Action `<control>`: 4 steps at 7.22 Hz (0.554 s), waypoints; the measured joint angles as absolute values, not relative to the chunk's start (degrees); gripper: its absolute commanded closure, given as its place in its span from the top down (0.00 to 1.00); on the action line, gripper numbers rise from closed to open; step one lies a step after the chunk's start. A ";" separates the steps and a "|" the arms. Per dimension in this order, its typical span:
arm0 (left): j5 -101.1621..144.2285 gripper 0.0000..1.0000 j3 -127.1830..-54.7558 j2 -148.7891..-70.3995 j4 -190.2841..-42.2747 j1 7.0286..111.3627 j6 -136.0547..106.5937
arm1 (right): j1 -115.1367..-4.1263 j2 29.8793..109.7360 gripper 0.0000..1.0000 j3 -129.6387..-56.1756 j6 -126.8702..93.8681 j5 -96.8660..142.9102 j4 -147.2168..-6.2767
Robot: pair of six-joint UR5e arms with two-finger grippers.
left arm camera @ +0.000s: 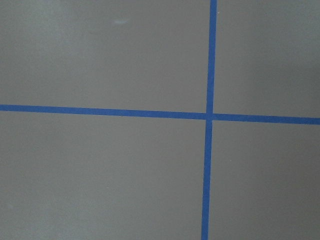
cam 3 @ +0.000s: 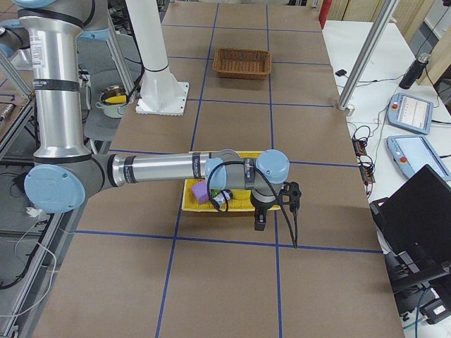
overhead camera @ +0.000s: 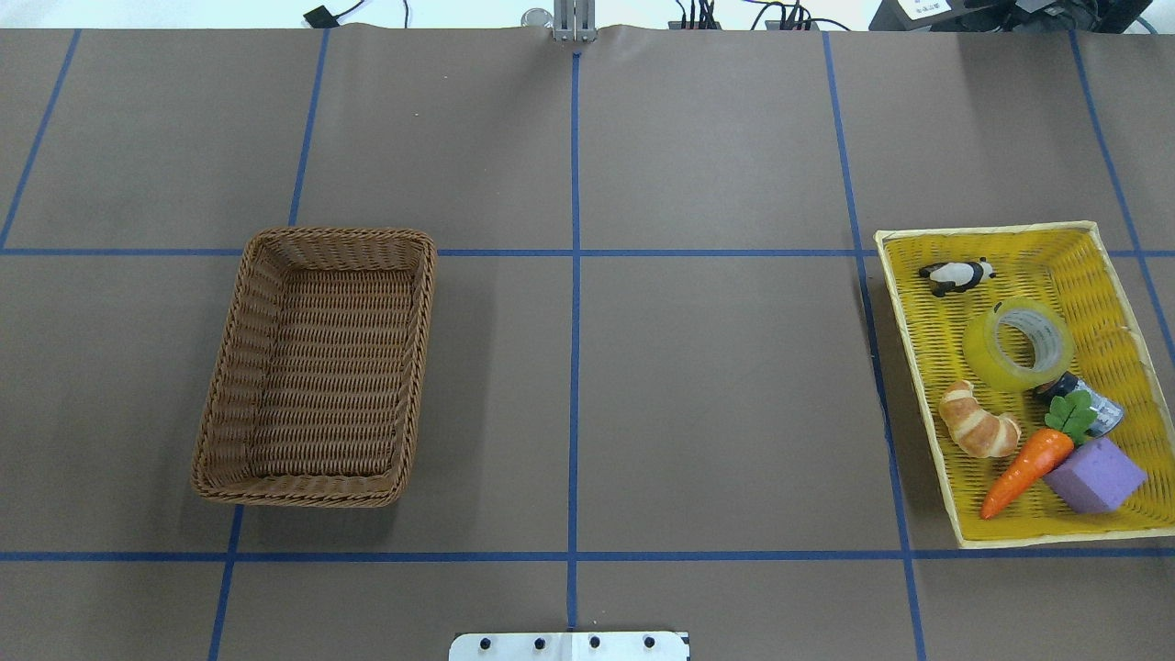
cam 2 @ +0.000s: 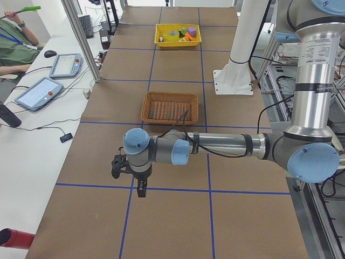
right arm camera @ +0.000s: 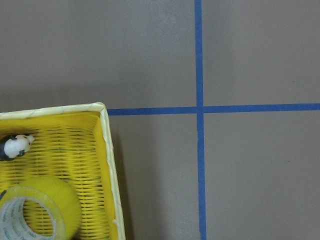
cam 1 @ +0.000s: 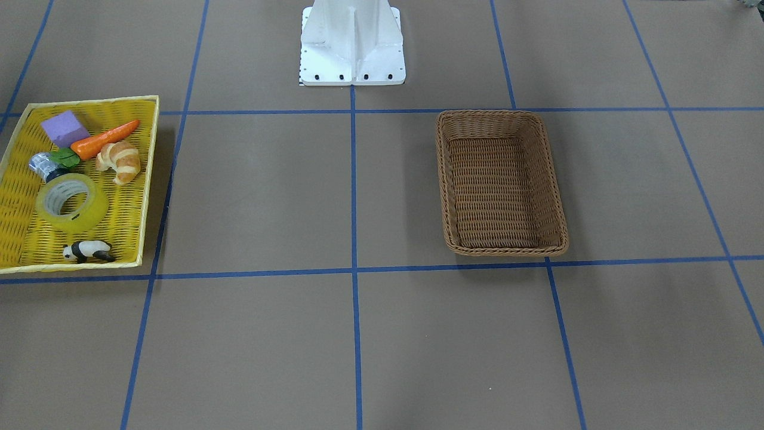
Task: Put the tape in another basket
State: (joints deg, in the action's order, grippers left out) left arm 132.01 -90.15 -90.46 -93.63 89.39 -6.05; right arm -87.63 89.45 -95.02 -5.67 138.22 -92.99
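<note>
The tape (cam 1: 71, 203) is a yellowish-green roll lying flat in the yellow tray (cam 1: 89, 100). It also shows in the overhead view (overhead camera: 1019, 344) and at the right wrist view's lower left (right arm camera: 35, 212). The brown wicker basket (cam 1: 501, 191) stands apart with nothing in it, also in the overhead view (overhead camera: 321, 367). My left gripper (cam 2: 139, 186) shows only in the exterior left view, hanging over bare table beyond the basket's end. My right gripper (cam 3: 259, 224) shows only in the exterior right view, by the tray's outer corner. Both are open.
The tray also holds a croissant (cam 1: 119, 161), a carrot (cam 1: 104, 139), a purple block (cam 1: 64, 128), a silver cylinder (cam 1: 43, 166) and a panda figure (cam 1: 88, 251). The white robot base (cam 1: 352, 48) stands at the table's robot side. Blue tape lines grid the brown table.
</note>
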 measured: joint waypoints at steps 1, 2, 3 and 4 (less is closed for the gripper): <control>132.03 0.99 -90.14 -90.40 -93.69 89.40 -6.06 | -87.63 89.63 1.00 -95.04 -5.50 138.22 -92.94; 132.05 0.99 -90.15 -90.37 -93.74 89.41 -6.05 | -87.63 89.74 1.00 -95.04 -5.07 138.08 -92.91; 132.04 0.99 -90.16 -90.36 -93.77 89.41 -6.01 | -87.63 89.84 1.00 -95.03 -4.87 137.91 -92.88; 132.02 0.99 -90.16 -90.36 -93.76 89.41 -6.00 | -87.63 89.88 1.00 -95.03 -4.79 137.71 -92.82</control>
State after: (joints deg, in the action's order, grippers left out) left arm 132.02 -90.16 -90.36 -93.76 89.41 -6.00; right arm -87.63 89.88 -95.03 -4.79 137.71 -92.82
